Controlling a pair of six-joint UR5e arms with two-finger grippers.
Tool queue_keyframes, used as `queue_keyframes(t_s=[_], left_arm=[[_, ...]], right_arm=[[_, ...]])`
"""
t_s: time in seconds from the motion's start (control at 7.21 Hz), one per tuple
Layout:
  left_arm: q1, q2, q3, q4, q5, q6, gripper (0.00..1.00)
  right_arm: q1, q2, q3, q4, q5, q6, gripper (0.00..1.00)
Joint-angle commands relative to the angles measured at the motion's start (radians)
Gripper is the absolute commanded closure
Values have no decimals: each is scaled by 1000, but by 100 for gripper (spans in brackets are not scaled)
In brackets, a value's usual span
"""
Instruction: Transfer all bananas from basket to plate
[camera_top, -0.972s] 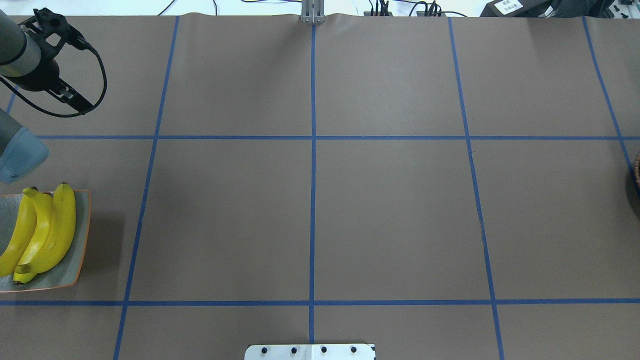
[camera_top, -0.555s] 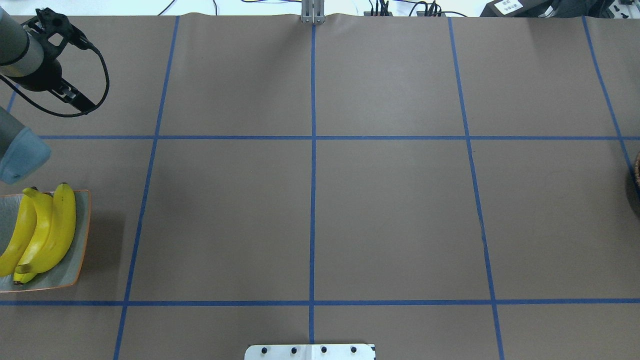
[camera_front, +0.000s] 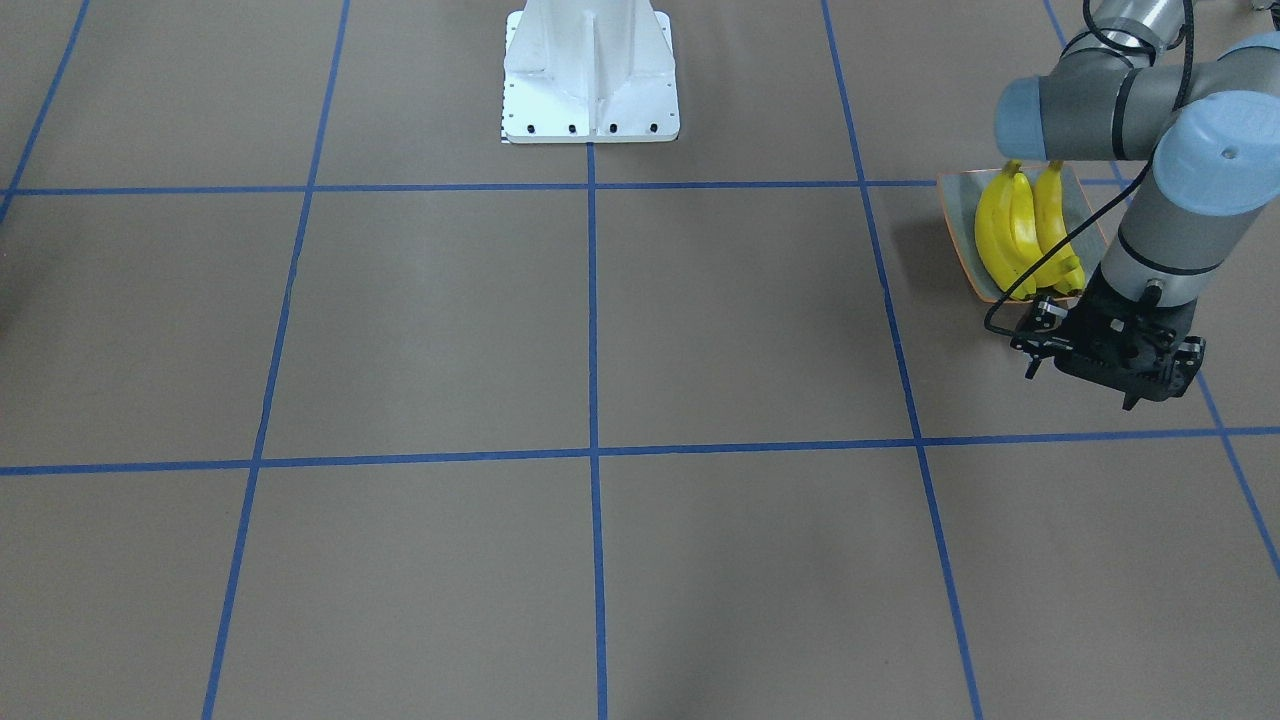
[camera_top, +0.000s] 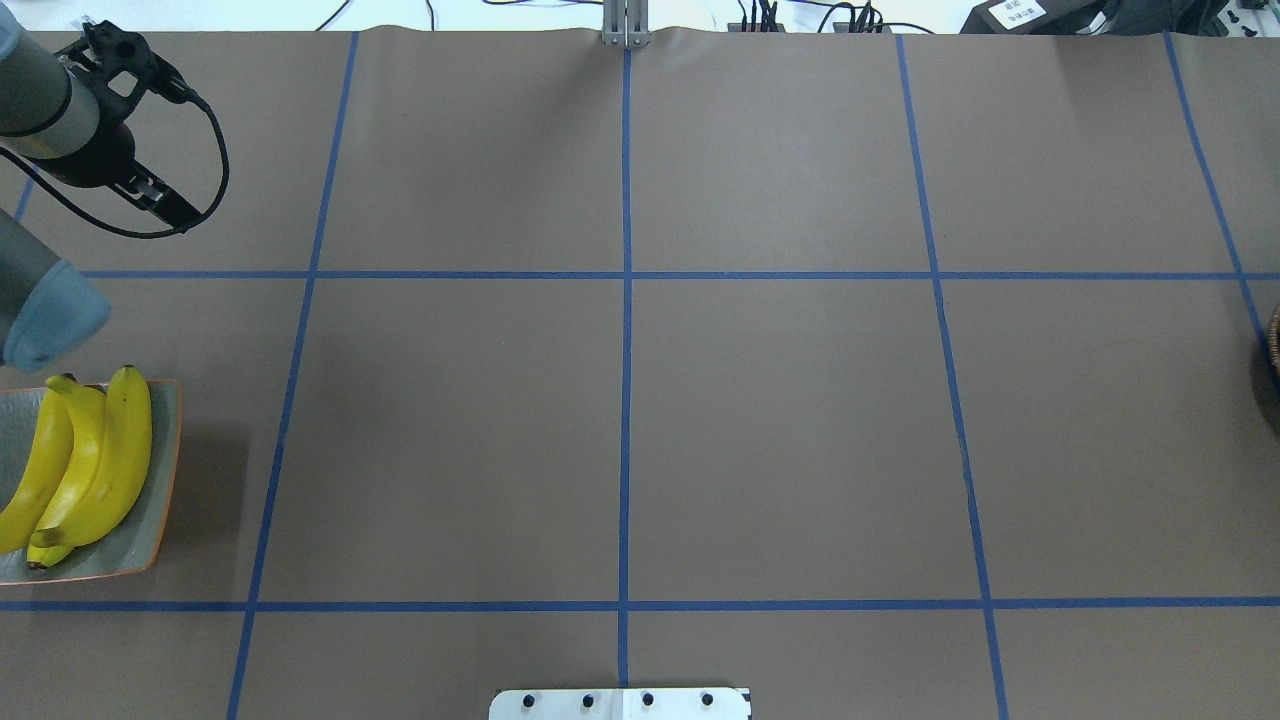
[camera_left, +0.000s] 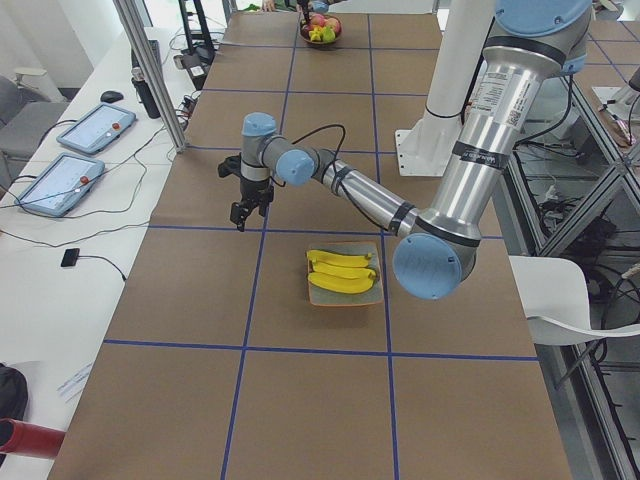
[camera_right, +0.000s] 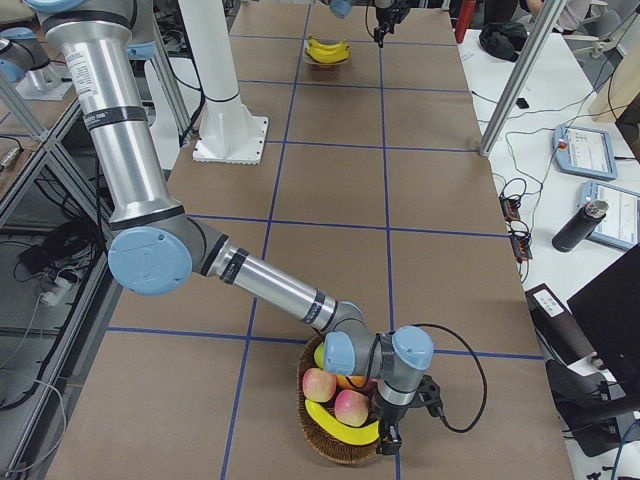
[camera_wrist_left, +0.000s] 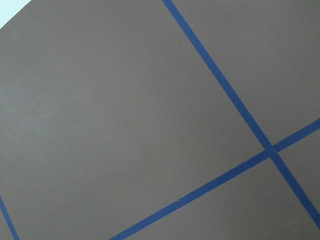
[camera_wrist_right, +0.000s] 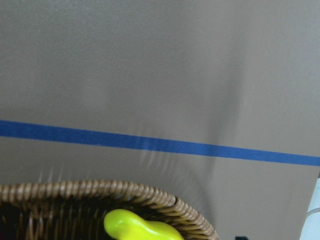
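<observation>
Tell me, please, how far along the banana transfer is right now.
Done: three bananas lie side by side on the plate. In hand: nothing visible; the left gripper hangs empty over the table beyond the plate, and the right gripper is down at the rim of the basket, its grip impossible to judge. Left: one banana lies in the basket among apples.

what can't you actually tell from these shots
- Right hand: in the exterior right view and at the top edge of the exterior left view, small and dark at the basket rim; open or shut unclear.
- Left hand: dark, seen from above in the front-facing view; finger gap unreadable.
- Count of bananas on the plate: cut by the overhead view's left edge, partly behind the left arm front-facing.
- Basket banana: partly under apples, exterior right view.
</observation>
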Motion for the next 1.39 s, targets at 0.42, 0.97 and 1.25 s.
queue_keyframes(t_s=[0.42,0.97,1.25], left_arm=[[3,-2,-1,0,0,-14,0],[3,-2,-9,2,0,-15,0],[9,-3,-7,0,0,-18,0]], right_arm=[[0,1,3,-1,0,-3,74],[0,-10,49,-7,0,-15,100],[2,-30,121,-67,0,-23,100]])
